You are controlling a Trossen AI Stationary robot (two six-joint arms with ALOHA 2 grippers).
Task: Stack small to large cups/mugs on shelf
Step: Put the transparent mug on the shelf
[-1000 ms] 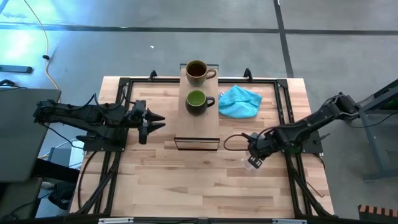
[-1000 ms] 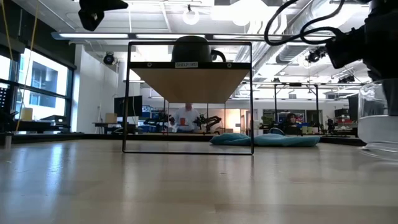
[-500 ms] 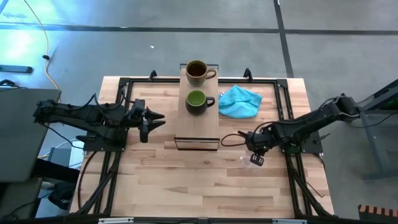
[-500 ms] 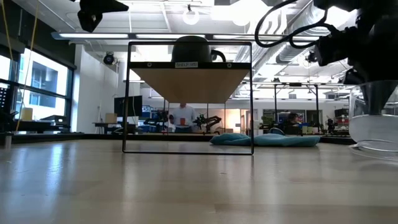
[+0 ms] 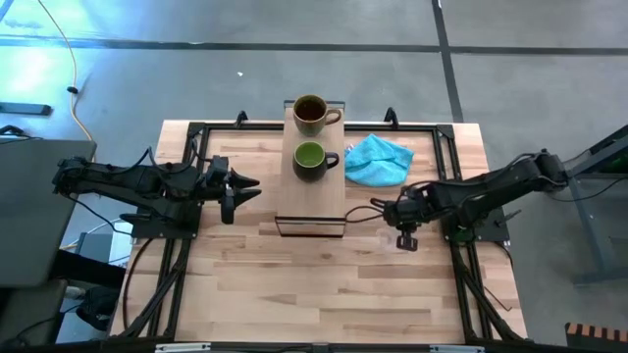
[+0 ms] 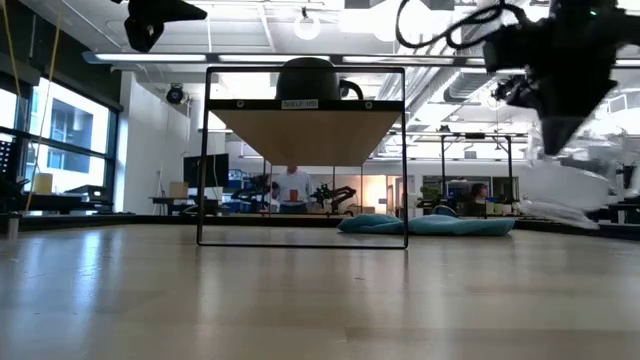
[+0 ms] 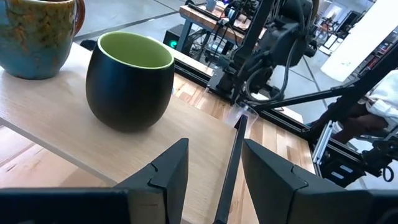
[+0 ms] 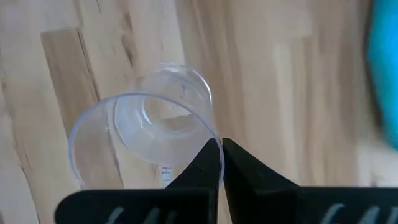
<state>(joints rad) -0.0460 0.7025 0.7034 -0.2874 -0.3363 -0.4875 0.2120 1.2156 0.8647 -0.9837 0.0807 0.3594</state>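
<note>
The right gripper's (image 8: 221, 163) fingers are pinched together on the rim of the clear cup (image 8: 149, 130), which hangs tilted with its open mouth toward the wrist camera, over bare tabletop. From above, this gripper (image 5: 404, 233) sits right of the shelf's (image 5: 312, 191) near end, with the blue cloth (image 5: 379, 160) lying farther back between it and the table's (image 5: 294, 294) far edge. In the low view the cup (image 6: 565, 190) shows as a pale blur below the dark gripper.

The left gripper (image 5: 245, 186) waits left of the shelf, its fingers (image 7: 168, 171) partly open on nothing and pointed at the green mug (image 7: 129, 81).

The green mug (image 5: 312, 160) stands mid-shelf, and the brown mug (image 5: 312, 113) is behind it at the far end; the near end is bare.
</note>
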